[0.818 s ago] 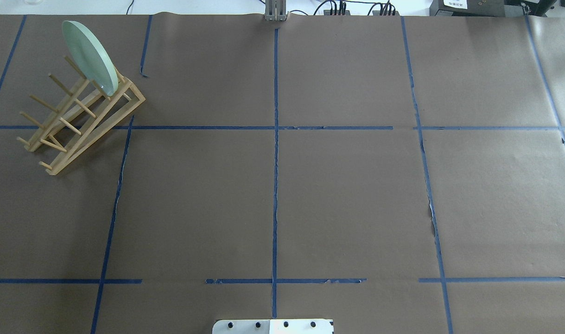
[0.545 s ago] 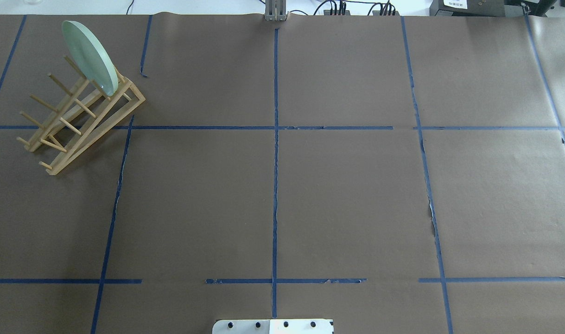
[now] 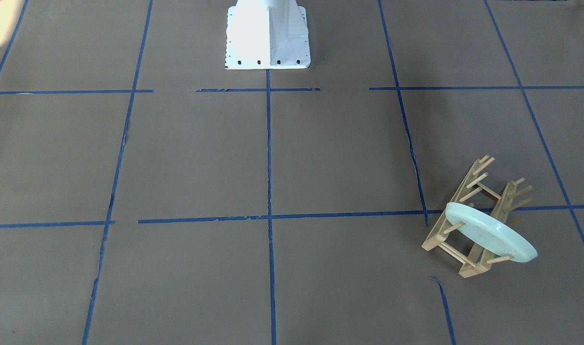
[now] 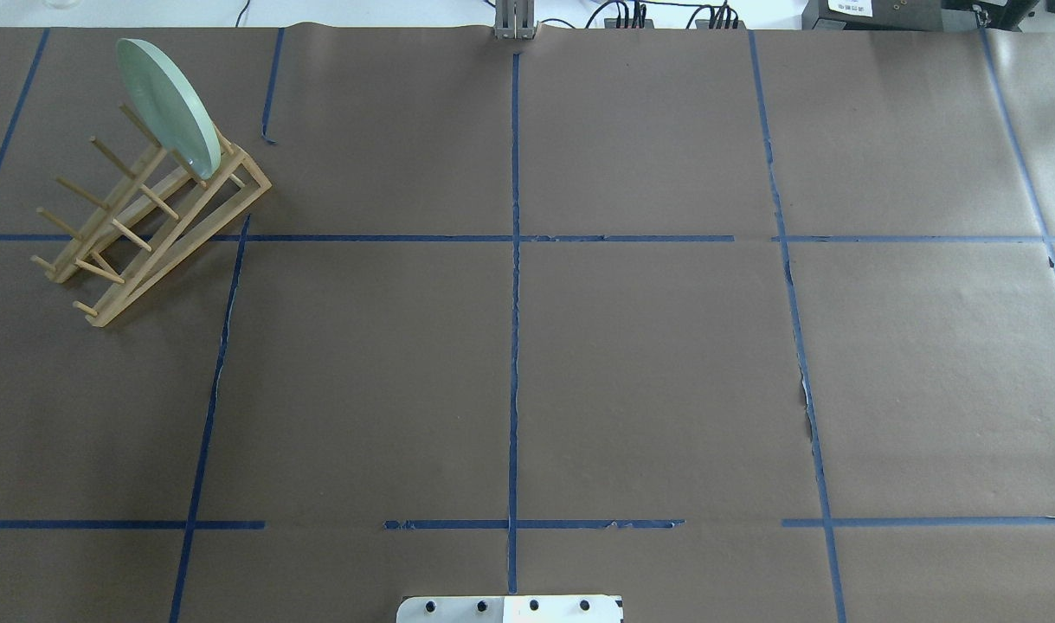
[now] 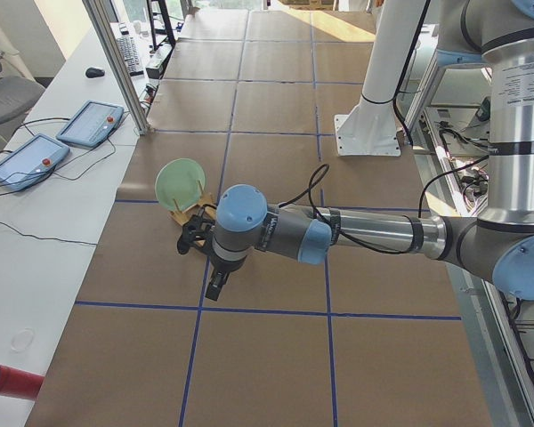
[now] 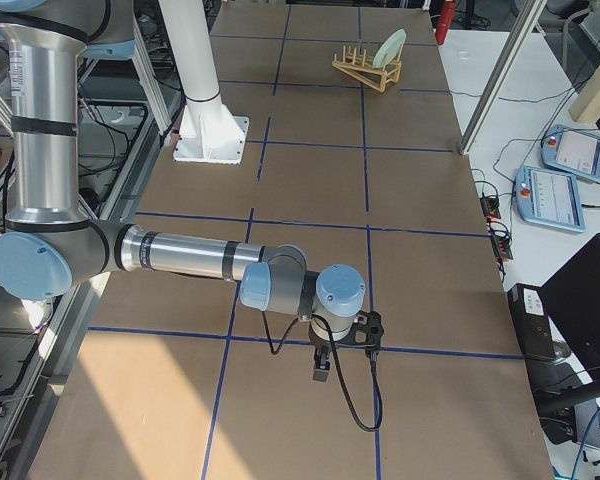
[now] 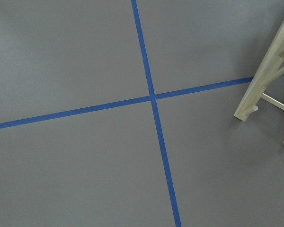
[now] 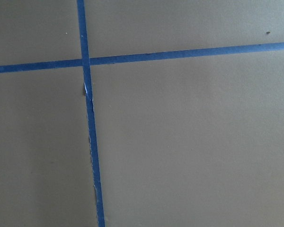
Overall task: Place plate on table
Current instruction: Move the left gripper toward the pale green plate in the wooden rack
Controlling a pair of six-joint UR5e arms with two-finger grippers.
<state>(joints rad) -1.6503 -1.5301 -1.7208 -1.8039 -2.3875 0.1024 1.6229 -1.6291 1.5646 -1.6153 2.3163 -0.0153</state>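
The pale mint-green plate (image 4: 168, 108) stands on edge in the end slot of the wooden peg rack (image 4: 146, 225) at the far left of the table (image 4: 648, 363). It also shows in the front view (image 3: 490, 235) and in the left side view (image 5: 180, 182). My left gripper (image 5: 215, 285) hangs above the table a short way from the rack; I cannot tell if it is open or shut. My right gripper (image 6: 320, 365) hangs over the table's other end, far from the plate (image 6: 388, 47); I cannot tell its state either. The left wrist view shows only one end of the rack (image 7: 270, 71).
The white robot base (image 4: 510, 608) stands at the near middle edge. Blue tape lines cross the brown paper. Beyond the far edge is a white bench with two tablets (image 5: 27, 160) and cables. A red cylinder (image 5: 9, 381) lies on that bench.
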